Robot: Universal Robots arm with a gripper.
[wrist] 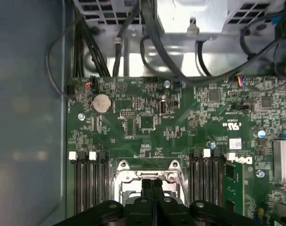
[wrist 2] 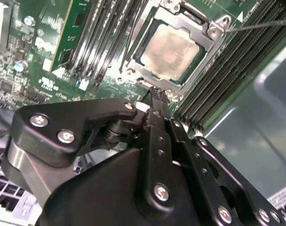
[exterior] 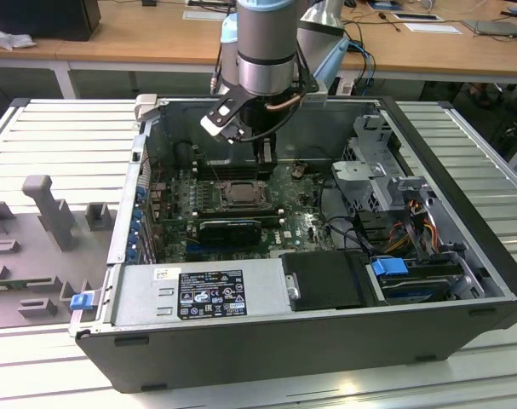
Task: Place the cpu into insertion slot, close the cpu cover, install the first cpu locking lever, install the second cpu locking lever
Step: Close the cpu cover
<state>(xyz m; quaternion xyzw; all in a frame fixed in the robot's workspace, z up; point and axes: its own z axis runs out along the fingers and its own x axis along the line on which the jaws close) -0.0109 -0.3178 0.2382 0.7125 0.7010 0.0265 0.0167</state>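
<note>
The cpu (wrist 2: 173, 49), a pale silver-beige square, lies in the insertion slot (exterior: 238, 192) on the green motherboard (wrist: 180, 122). The cpu cover (wrist 2: 209, 44), a metal frame with a window, lies flat around the chip. A thin metal lever rod (wrist 2: 260, 24) runs off from one corner of the socket. My gripper (wrist 2: 154, 94) hangs just above the socket's edge with its black fingers pressed together and nothing seen between them. In the first wrist view the gripper (wrist: 152, 186) covers the middle of the slot (wrist: 126, 178). In the exterior view the gripper (exterior: 263, 153) is inside the open case, behind the socket.
Long black memory slots (wrist 2: 100, 37) flank the socket on both sides. A black card (exterior: 228, 228) stands in front of it. The grey power supply (exterior: 198, 294), a drive cage (exterior: 377, 170) and cables (wrist: 147, 42) crowd the case. Grey fixtures (exterior: 49, 213) stand outside, at the exterior view's left.
</note>
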